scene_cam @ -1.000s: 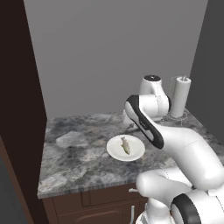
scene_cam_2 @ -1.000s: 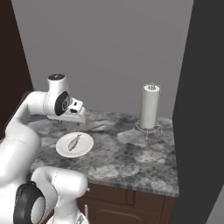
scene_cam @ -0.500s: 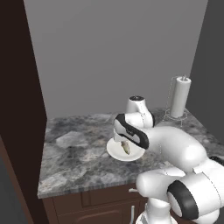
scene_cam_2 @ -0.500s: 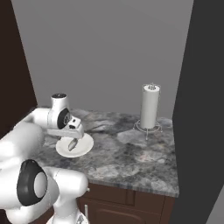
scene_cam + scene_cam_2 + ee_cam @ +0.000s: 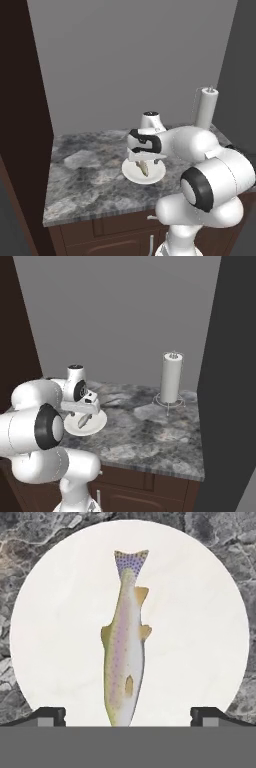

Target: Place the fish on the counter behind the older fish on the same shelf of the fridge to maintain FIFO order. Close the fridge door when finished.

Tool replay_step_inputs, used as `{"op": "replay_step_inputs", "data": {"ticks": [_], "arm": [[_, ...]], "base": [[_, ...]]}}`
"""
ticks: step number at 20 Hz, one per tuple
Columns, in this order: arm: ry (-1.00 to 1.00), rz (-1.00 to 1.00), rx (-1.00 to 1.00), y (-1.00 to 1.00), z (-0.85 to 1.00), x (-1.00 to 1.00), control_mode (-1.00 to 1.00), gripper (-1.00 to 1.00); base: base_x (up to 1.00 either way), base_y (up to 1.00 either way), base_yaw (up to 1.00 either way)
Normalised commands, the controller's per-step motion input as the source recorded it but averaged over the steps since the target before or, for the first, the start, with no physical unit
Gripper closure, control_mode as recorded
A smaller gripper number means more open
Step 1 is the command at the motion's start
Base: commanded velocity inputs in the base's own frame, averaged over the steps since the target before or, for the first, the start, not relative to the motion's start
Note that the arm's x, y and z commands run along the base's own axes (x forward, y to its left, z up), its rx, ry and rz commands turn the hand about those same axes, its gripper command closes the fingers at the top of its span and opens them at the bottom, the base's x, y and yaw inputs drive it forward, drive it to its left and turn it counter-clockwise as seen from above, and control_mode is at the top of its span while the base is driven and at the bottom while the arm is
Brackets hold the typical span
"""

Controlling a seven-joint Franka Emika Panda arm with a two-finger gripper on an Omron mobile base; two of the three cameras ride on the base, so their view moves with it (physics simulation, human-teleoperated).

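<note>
One olive-tan fish (image 5: 124, 652) lies on a round white plate (image 5: 200, 637) on the marbled counter (image 5: 85, 175), wide-open gripper (image 5: 128, 716) hovering directly above it, paper-towel roll (image 5: 171, 377) well apart behind.

Grey marbled counter (image 5: 85, 172); round white plate (image 5: 131, 172) mid-worktop, paper towel holder (image 5: 170, 381) at back right corner.
</note>
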Motion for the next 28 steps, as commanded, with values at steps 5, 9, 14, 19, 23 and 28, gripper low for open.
{"op": "replay_step_inputs", "data": {"ticks": [5, 9, 14, 19, 23, 28], "arm": [[0.09, 0.0, 0.0, 0.0, -0.2, 0.13, -1.0, -1.0], [0.07, 0.0, 0.0, 0.0, -0.25, 0.0, -1.0, -1.0], [0.01, 0.0, 0.0, 0.0, -0.25, 0.0, -1.0, -1.0], [0.01, 0.0, 0.0, 0.0, -0.23, 0.0, -1.0, -1.0], [0.01, 0.0, 0.0, 0.04, -0.23, 0.0, -1.0, -1.0], [0.0, 0.0, 0.0, 0.03, -0.11, -0.09, -1.0, 1.0]], "base": [[0.0, 0.0, 0.0], [0.0, 0.0, 0.0], [0.0, 0.0, 0.0], [0.0, 0.0, 0.0], [0.0, 0.0, 0.0], [0.0, 0.0, 0.0]]}}
